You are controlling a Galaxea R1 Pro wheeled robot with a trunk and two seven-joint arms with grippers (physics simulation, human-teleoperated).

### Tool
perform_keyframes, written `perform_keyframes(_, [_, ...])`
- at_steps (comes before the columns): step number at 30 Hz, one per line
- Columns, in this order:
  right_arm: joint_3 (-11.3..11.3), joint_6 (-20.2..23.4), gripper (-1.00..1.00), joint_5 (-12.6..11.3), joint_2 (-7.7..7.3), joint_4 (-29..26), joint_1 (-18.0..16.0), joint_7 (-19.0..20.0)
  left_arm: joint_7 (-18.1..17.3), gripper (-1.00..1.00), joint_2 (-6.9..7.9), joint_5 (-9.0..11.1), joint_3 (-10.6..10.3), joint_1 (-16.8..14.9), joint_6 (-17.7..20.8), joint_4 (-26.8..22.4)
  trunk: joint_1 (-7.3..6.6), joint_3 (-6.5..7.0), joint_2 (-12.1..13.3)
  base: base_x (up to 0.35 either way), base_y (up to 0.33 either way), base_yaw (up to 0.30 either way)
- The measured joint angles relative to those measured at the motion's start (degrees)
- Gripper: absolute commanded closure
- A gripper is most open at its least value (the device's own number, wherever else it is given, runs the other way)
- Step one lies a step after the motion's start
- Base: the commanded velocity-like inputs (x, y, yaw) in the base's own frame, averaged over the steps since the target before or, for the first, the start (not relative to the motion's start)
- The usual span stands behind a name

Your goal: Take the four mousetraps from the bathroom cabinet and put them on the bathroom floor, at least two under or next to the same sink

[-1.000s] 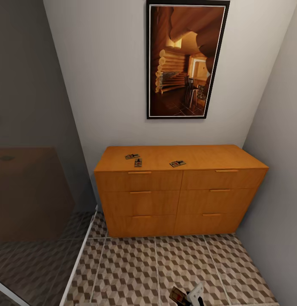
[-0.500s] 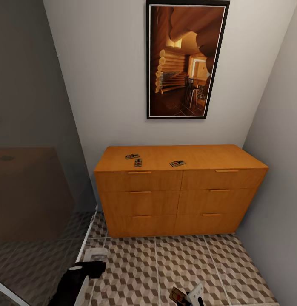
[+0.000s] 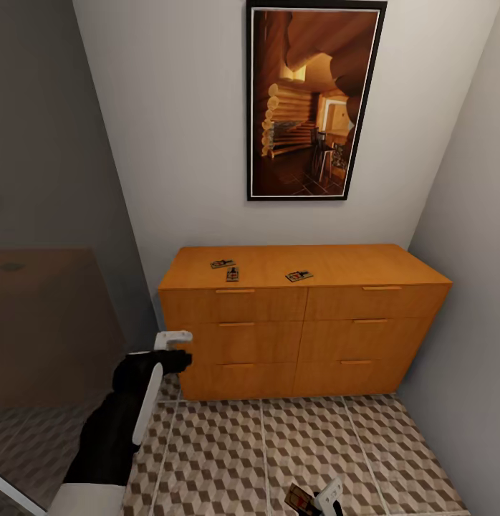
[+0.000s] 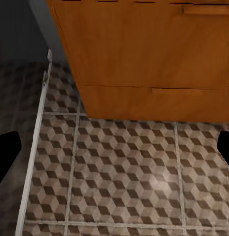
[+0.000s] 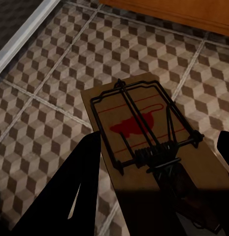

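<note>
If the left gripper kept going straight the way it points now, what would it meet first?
Probably the cabinet, at its lower drawer fronts near where it meets the bathroom floor. The left gripper looks open; depth is uncertain.

White walls (image 3: pixel 171 143) meet in a corner at the right, and a tall black-framed picture (image 3: pixel 312 100) of a log interior hangs on the back one. The floor (image 3: pixel 279 451) is tiled in a brown, beige and white cube pattern with pale grout. At the left stands a dim glass panel (image 3: pixel 56 287), its pale frame (image 4: pixel 38 147) meeting the tiles.
</note>
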Motion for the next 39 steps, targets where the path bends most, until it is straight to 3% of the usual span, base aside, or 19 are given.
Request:
perform_keyframes(8, [-0.07,0.05,1.0,0.0,-0.05,0.0,0.0,-0.02,0.07,-1.0,-0.98,0.11,-0.01,-11.0,0.81,2.13,0.0,0.0,0.0,0.0,0.0,0.0])
perform_keyframes(20, [-0.08,0.07,1.0,-0.01,-0.03,-0.03,0.0,0.02,0.08,-1.0,-1.36,0.12,-0.04,-27.3,0.91,15.25,0.0,0.0,0.0,0.0,0.0,0.0])
perform_keyframes(25, [-0.05,0.09,1.0,-0.01,-0.01,-0.03,0.0,0.02,0.08,-1.0,-1.66,0.12,-0.01,-30.56,0.93,16.94,0.0,0.0,0.0,0.0,0.0,0.0])
perform_keyframes(34, [0.0,0.08,1.0,0.0,0.0,-0.02,0.0,0.0,-0.07,-1.0,-1.87,0.28,-0.37,-32.01,1.17,18.53,0.0,0.0,0.0,0.0,0.0,0.0])
perform_keyframes(37, [0.0,0.07,1.0,0.0,0.0,0.0,0.0,-0.04,-0.16,-1.0,-1.85,0.35,-1.73,-32.05,1.26,18.97,0.0,0.0,0.0,0.0,0.0,0.0])
perform_keyframes(39, [0.0,0.06,1.0,0.0,0.0,0.0,0.0,-0.05,-0.21,-1.0,-1.83,0.41,-4.35,-32.08,1.36,19.14,0.0,0.0,0.0,0.0,0.0,0.0])
